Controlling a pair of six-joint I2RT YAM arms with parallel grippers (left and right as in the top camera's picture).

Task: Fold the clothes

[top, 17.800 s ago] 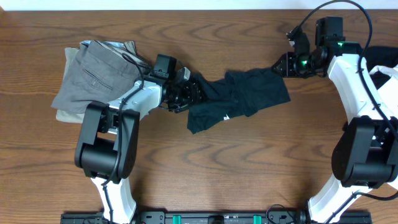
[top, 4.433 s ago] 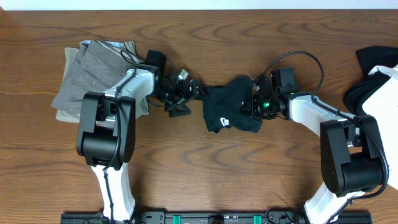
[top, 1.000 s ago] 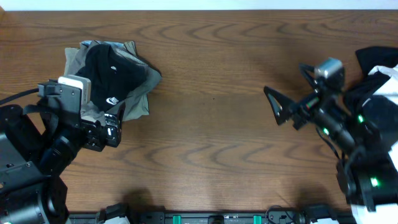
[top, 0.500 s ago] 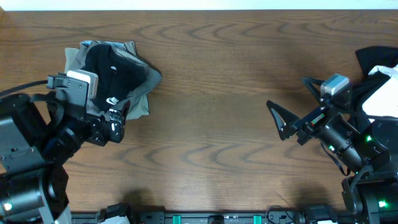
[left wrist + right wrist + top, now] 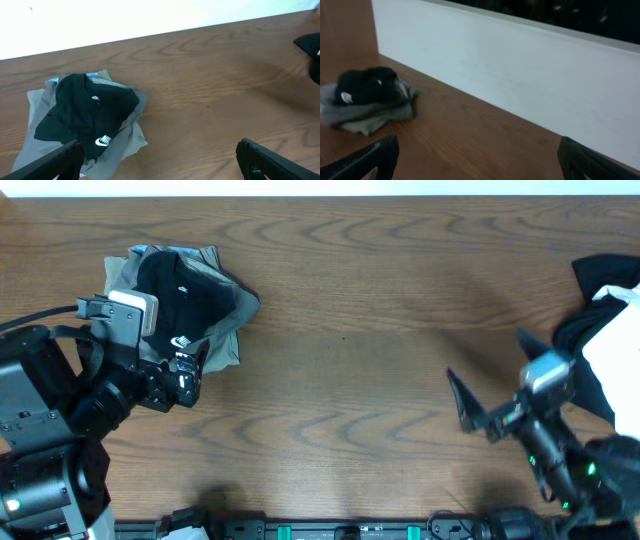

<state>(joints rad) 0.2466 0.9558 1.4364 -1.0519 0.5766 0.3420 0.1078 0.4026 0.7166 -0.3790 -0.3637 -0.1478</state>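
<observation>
Fingers of left gripper (image 5: pixel 160 162) and right gripper (image 5: pixel 477 162) spread wide, empty. Folded black logo shirt (image 5: pixel 178 285) atop folded grey cloth pile (image 5: pixel 228 335), just ahead of left gripper. Crumpled black-and-white fabric heap (image 5: pixel 605 290) beside right gripper: likely soft, limp, light; pinch hem corner.

A folded black shirt (image 5: pixel 175 280) is laid on a stack of folded grey garments (image 5: pixel 226 335) at the far left of the brown wooden table (image 5: pixel 350 300). A heap of black and white clothes (image 5: pixel 603 275) is placed at the far right edge. The left gripper (image 5: pixel 184 376) is held just near of the stack, the right gripper (image 5: pixel 495 385) near of the heap.
</observation>
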